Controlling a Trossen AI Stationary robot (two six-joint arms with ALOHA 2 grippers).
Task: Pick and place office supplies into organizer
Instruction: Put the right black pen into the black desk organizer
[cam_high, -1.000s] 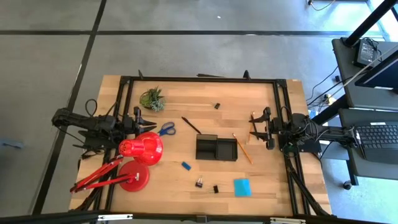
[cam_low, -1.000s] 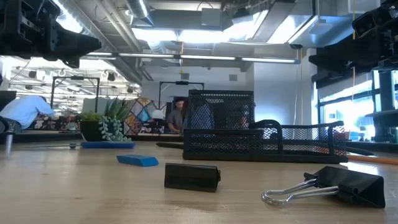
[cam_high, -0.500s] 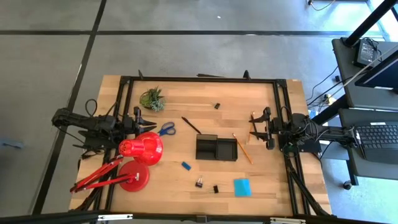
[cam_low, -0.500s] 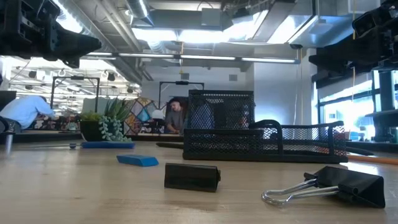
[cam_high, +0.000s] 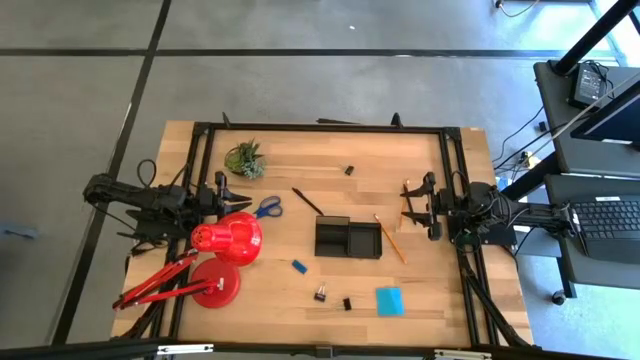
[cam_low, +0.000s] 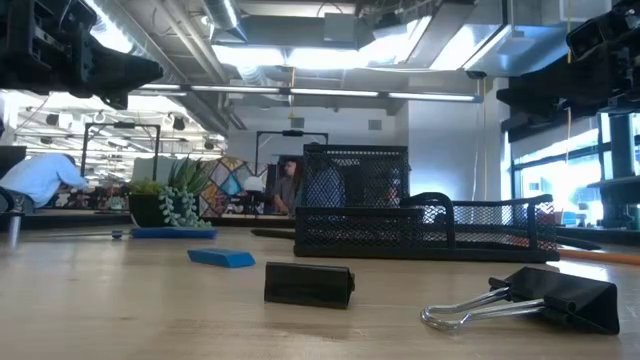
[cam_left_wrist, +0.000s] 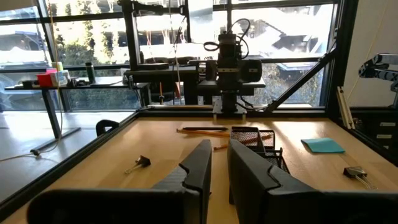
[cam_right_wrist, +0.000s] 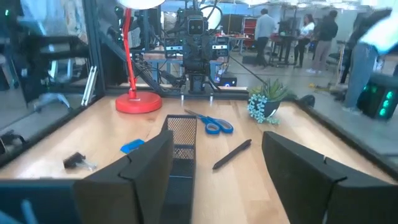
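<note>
both arms parked at the table's two ends, nothing in hand. the left gripper (cam_high: 243, 190) sits at its side with the fingers (cam_left_wrist: 198, 167) drawn near together, only a narrow slot between them, gripping nothing. right beside it lie the blue-handled scissors (cam_high: 267, 208), and just off to its side the red desk lamp (cam_high: 226, 240) and the little potted plant (cam_high: 245, 159). the right gripper (cam_high: 407, 205) faces it from across the table, jaws spread wide and empty, fingers (cam_right_wrist: 144, 163) well apart. straight out ahead of it is the black mesh organizer (cam_high: 348, 238), sitting between the two grippers, with the orange-yellow pencil (cam_high: 390, 239) lying just between it and the right gripper. the thin black pen (cam_high: 307, 201) lies on the organizer's left-gripper side, close by its corner. farther out from both grippers, toward the front edge, are the blue eraser (cam_high: 299, 266), two binder clips (cam_high: 321, 294) and the cyan note pad (cam_high: 390, 301); one more clip (cam_high: 349, 170) lies apart toward the back edge. a person (cam_low: 40, 180) shows in the room behind.
</note>
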